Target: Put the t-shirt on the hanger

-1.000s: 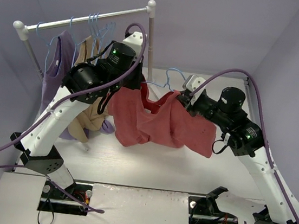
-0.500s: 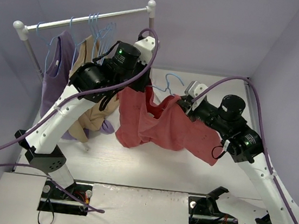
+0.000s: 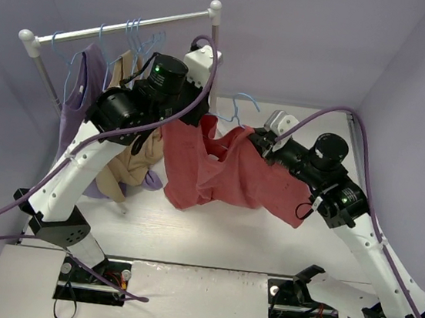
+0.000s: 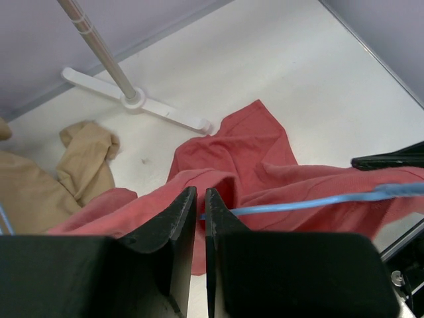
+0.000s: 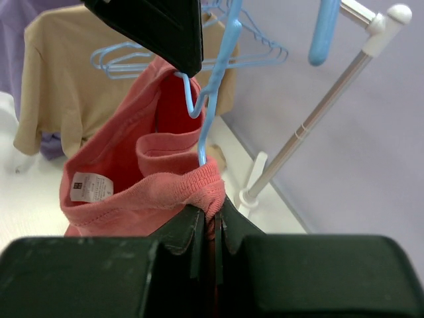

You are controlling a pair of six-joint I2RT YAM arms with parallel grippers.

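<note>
Coral-red t-shirt (image 3: pixel 226 172) hangs in the middle of the top view, raised between both arms so that the thin blue hanger (image 4: pixel 298 204) can, I judge, enter its neck: the right pincer (image 5: pixel 213 215) is clenched on the collar, and the left pincer (image 4: pixel 201 192) grasps the hanger wire.
</note>
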